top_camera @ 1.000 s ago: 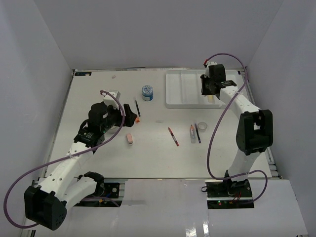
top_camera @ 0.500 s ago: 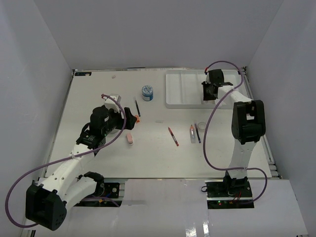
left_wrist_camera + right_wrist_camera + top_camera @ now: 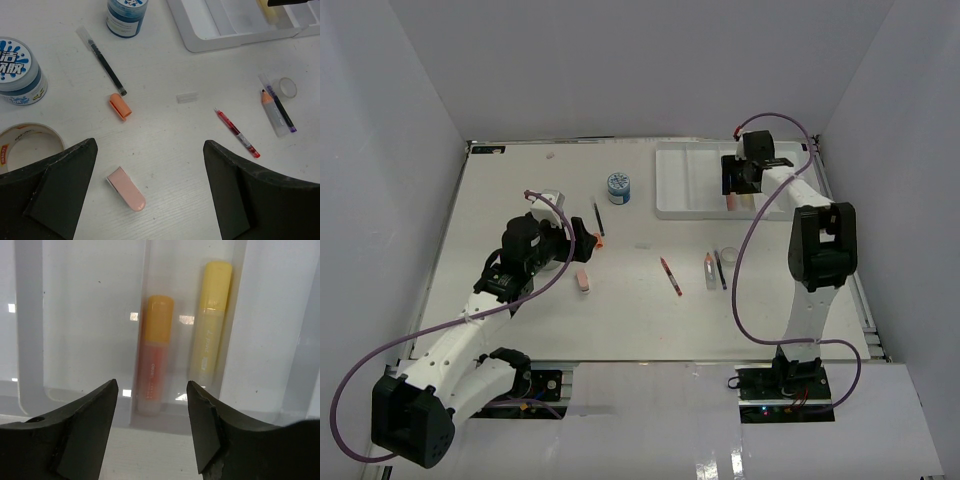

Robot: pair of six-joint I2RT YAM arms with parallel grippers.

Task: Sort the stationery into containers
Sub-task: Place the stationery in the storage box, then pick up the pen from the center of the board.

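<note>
**Marker in the tray, eraser lined up next**

The right gripper (image 3: pixel 152 386) hangs over the white tray (image 3: pixel 685 180) with its jaws wide and nothing between them. Directly below the gap lies the orange marker (image 3: pixel 154 356), flat on the tray floor, close beside the yellow marker (image 3: pixel 212 322) and parallel to it. The two appear to share one long compartment. That placement looks finished, so the right arm's next job is probably to lift clear and go for the red pen (image 3: pixel 670 276) on the table nearby.

The left gripper (image 3: pixel 149 150) hovers above the table, jaws also spread wide and empty. The pink eraser (image 3: pixel 126 188) lies on the table between the two fingers in the wrist view, nearer the left one, touching neither, and set at a slant to them. Picking it up would likely call for a small turn of the wrist, a straight descent, and a close across its narrow sides. A black pen (image 3: pixel 105 62), two blue-lidded jars (image 3: pixel 20 67) and a tape roll (image 3: pixel 25 147) wait unsorted around it.
</note>
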